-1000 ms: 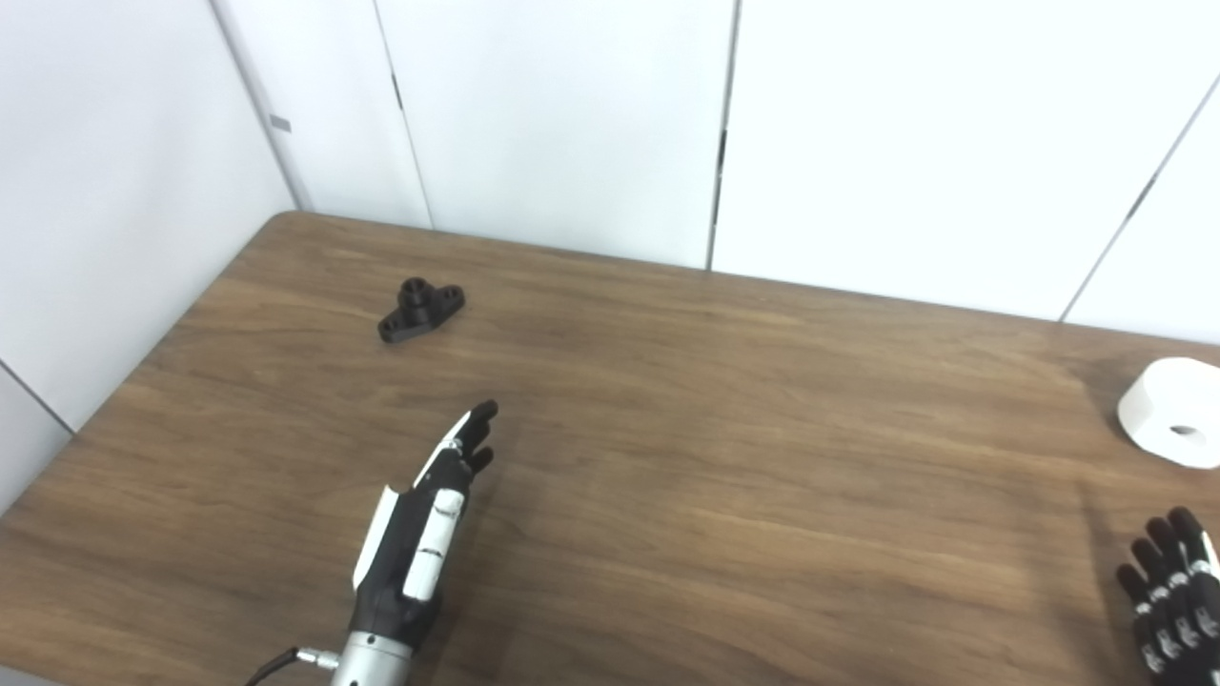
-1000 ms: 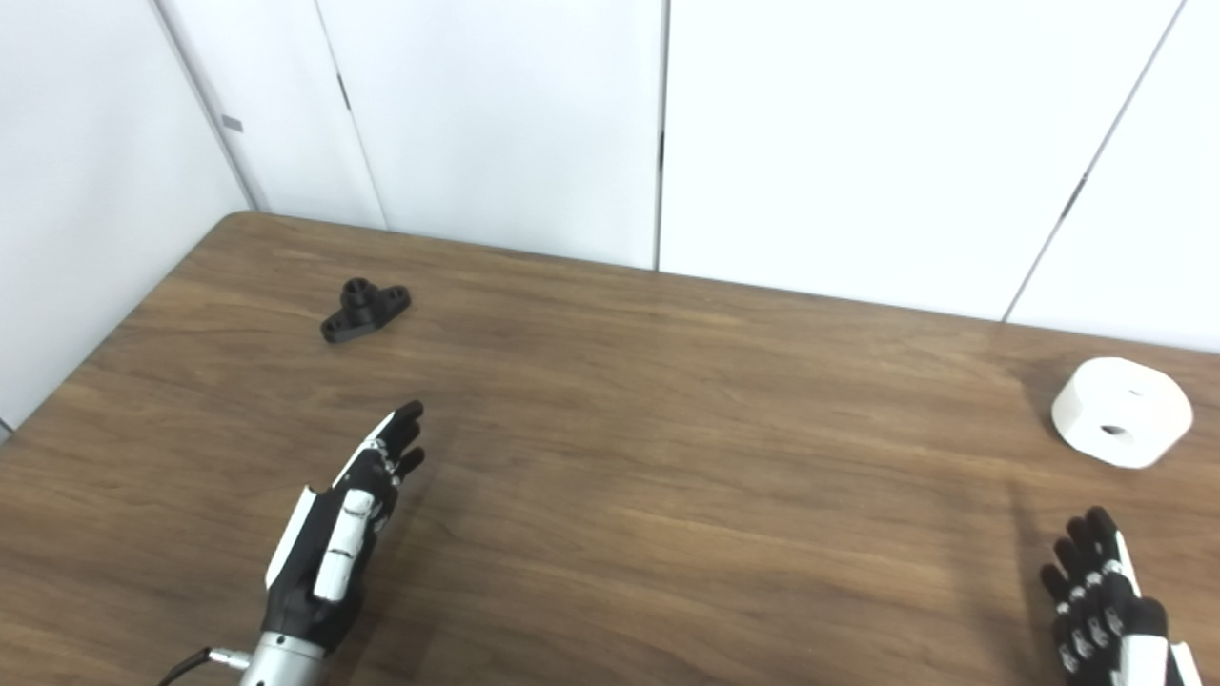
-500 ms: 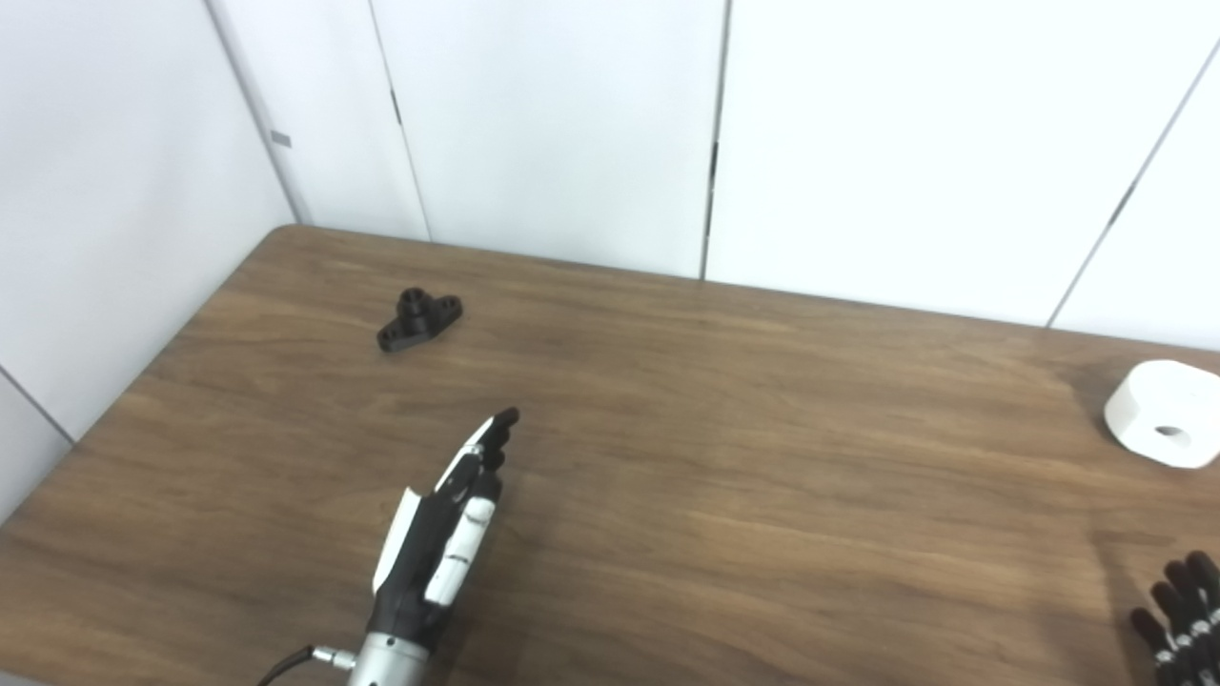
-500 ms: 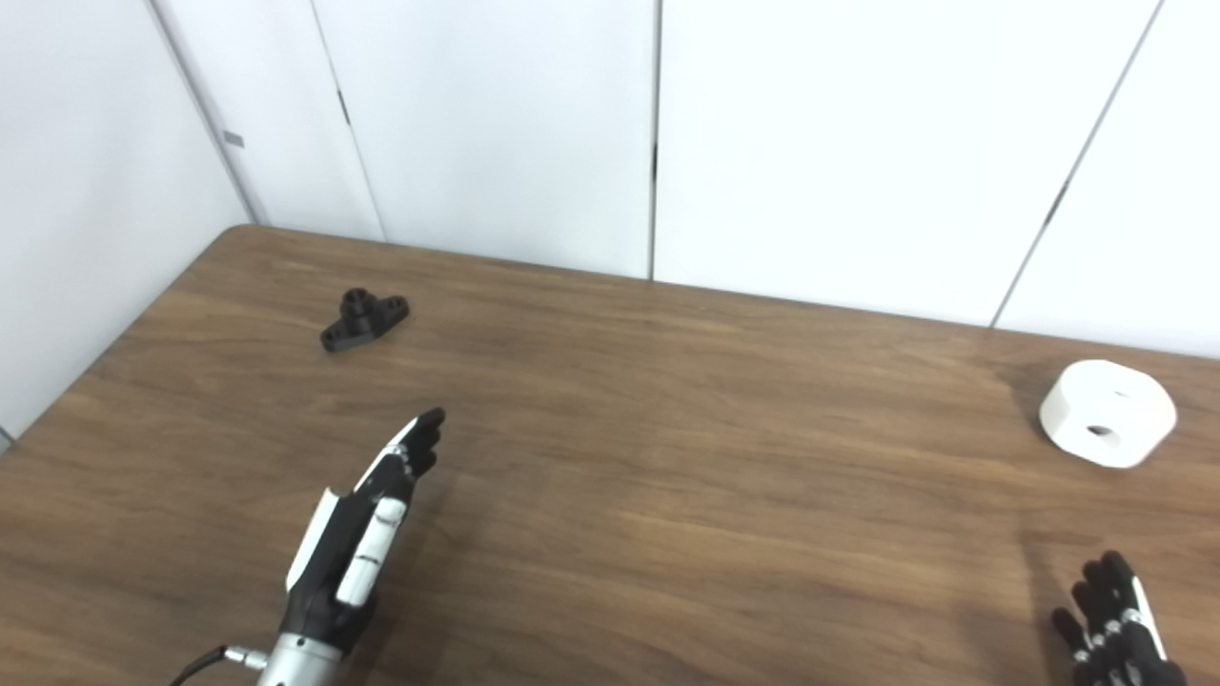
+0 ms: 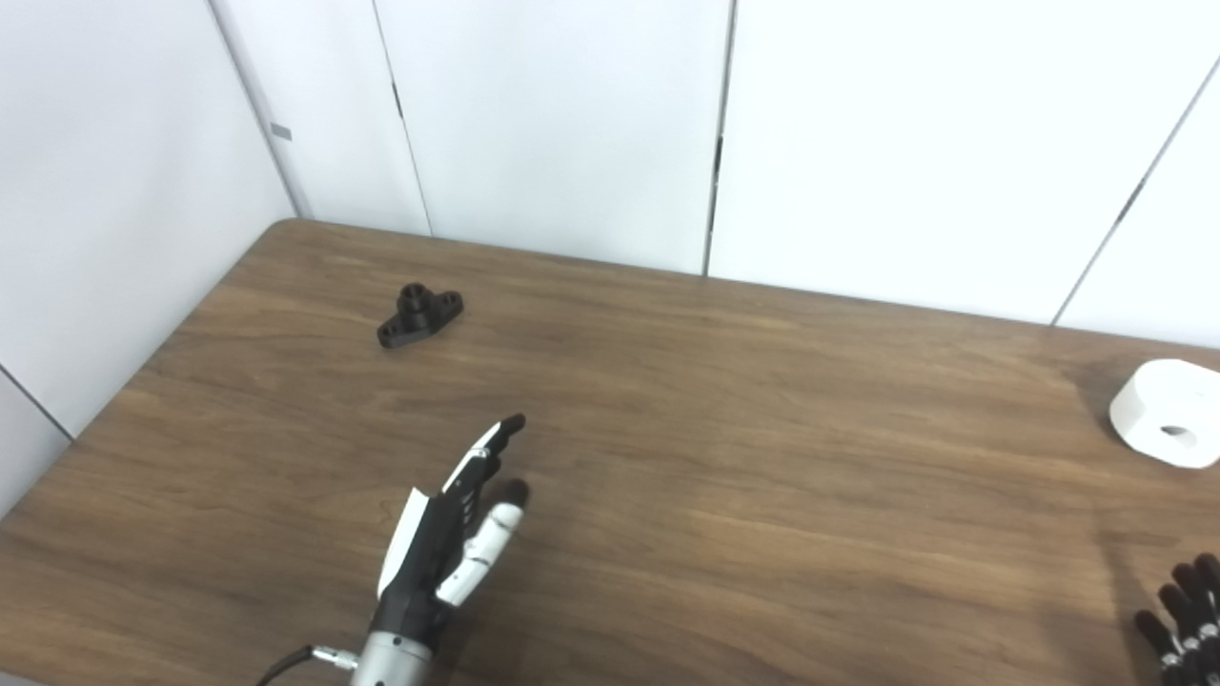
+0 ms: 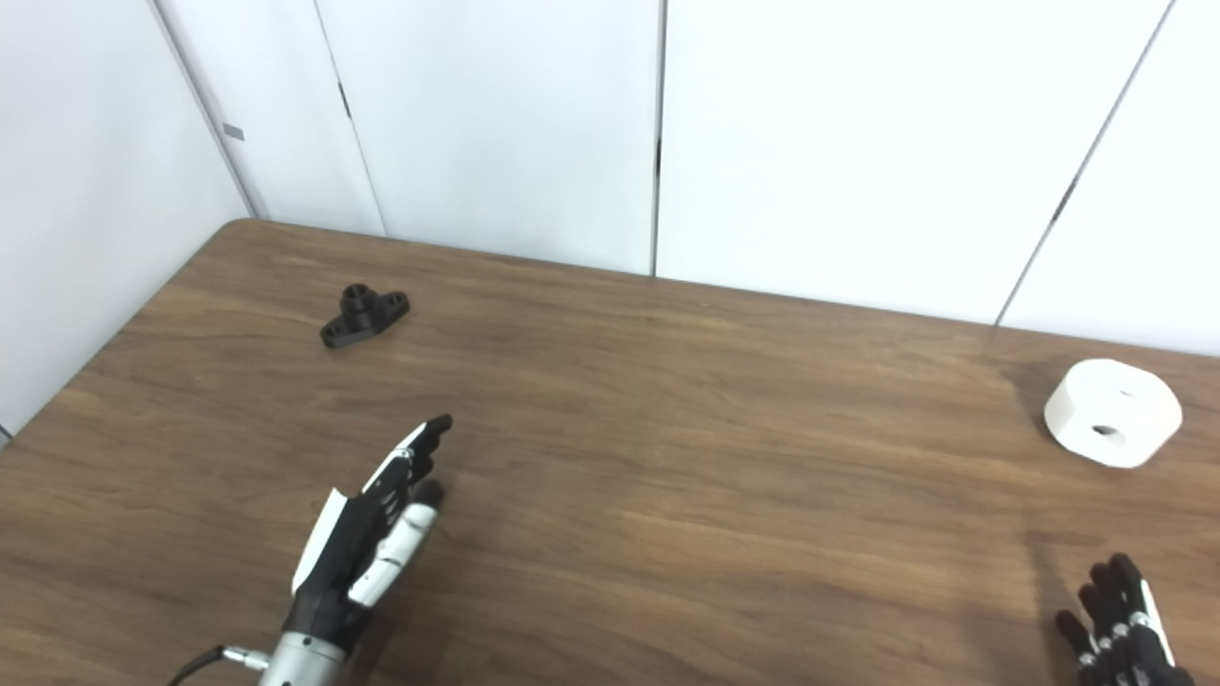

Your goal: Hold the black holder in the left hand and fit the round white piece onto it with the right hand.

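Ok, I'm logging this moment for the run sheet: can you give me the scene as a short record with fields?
black holder: lying on the table, far left, untouched
round white piece: on the table, far right, untouched
left hand: open, empty, fingers pointing to the right of the holder, well short of it
right hand: fingers spread, empty, at the bottom right edge
table: brown wood
fitting: not yet begun

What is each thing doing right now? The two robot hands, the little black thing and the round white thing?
Left hand: open, holding nothing, above the table.
Right hand: fingers spread, holding nothing, mostly out of frame.
Black holder: lying on the table, untouched.
Round white piece: resting on the table, untouched.
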Robot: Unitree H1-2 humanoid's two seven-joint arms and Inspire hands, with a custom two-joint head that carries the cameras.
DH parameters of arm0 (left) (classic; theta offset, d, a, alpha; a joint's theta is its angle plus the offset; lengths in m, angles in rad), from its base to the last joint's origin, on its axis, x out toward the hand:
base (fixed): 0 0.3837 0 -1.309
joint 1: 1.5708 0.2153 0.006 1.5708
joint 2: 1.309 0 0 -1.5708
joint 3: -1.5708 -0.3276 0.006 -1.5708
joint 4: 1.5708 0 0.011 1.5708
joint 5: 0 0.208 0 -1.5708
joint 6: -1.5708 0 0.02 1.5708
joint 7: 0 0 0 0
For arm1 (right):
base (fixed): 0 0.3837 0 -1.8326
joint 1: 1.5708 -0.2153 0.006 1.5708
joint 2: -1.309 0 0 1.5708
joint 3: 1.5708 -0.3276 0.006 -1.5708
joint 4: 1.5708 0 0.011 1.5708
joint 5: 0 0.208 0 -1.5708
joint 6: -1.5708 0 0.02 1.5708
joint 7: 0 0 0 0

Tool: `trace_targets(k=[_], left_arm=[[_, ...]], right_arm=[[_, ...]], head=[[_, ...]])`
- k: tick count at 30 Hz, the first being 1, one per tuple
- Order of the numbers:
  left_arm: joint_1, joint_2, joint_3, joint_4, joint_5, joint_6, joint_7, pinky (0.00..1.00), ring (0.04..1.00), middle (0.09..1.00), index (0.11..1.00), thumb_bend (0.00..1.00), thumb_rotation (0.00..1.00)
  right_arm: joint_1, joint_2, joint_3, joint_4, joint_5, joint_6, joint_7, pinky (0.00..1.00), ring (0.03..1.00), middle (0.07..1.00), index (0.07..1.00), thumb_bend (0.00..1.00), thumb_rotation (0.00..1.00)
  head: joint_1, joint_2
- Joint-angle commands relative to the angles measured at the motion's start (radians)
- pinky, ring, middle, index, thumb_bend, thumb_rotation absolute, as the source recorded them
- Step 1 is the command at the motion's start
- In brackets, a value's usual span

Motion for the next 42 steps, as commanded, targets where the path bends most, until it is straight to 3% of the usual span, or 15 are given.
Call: trace_targets(k=[1,3,6,8,10,13,18,21,42], left_arm=[[-0.02,-0.03,0.026,-0.067,0.063,0.032,0.04,0.9,0.943,0.943,0.915,0.58,0.47],[-0.048,-0.018,0.042,-0.088,0.096,0.057,0.05,0.81,0.896,0.928,0.903,0.65,0.36],[-0.098,0.005,0.065,-0.119,0.118,0.101,0.047,0.84,0.926,0.956,0.91,0.69,0.2],[-0.135,0.015,0.082,-0.144,0.147,0.163,0.044,0.79,0.893,0.933,0.903,0.72,0.19],[-0.171,0.024,0.097,-0.163,0.155,0.22,0.034,0.82,0.907,0.937,0.905,0.74,0.16],[-0.221,0.045,0.112,-0.174,0.203,0.296,0.017,0.79,0.895,0.945,0.907,0.78,0.18],[-0.282,0.105,0.119,-0.151,0.318,0.365,-0.003,0.96,0.979,0.963,0.901,0.81,0.3],[-0.315,0.139,0.131,-0.124,0.354,0.405,-0.012,1.0,0.998,0.978,0.909,0.83,0.34],[-0.473,0.289,0.172,0.232,0.411,0.359,0.096,0.93,0.983,0.944,0.873,0.89,0.41]], right_arm=[[0.037,-0.016,-0.001,0.0,-0.008,0.02,-0.015,1.0,1.0,1.0,1.0,0.69,1.0],[0.038,-0.018,0.001,0.0,-0.01,0.018,-0.016,1.0,1.0,1.0,1.0,0.69,1.0],[0.04,-0.021,0.004,0.0,-0.013,0.015,-0.016,1.0,1.0,1.0,1.0,0.7,1.0],[0.04,-0.023,0.006,-0.001,-0.016,0.019,-0.021,1.0,1.0,1.0,1.0,0.71,1.0],[0.041,-0.022,0.007,-0.003,-0.015,0.024,-0.025,1.0,1.0,1.0,1.0,0.71,1.0],[0.041,-0.021,0.007,-0.002,-0.008,0.023,-0.027,1.0,1.0,1.0,1.0,0.71,1.0],[0.043,-0.021,0.01,0.001,-0.008,0.022,-0.029,1.0,1.0,1.0,1.0,0.69,1.0],[0.044,-0.022,0.011,0.002,-0.01,0.017,-0.028,1.0,1.0,1.0,1.0,0.69,1.0],[0.045,-0.036,0.02,0.007,-0.002,0.017,-0.03,1.0,1.0,1.0,1.0,0.73,1.0]], head=[[-0.002,0.0],[-0.005,-0.001],[-0.01,-0.001],[-0.012,0.0],[-0.014,-0.004],[-0.019,-0.005],[-0.018,-0.002],[-0.02,-0.003],[-0.02,-0.003]])
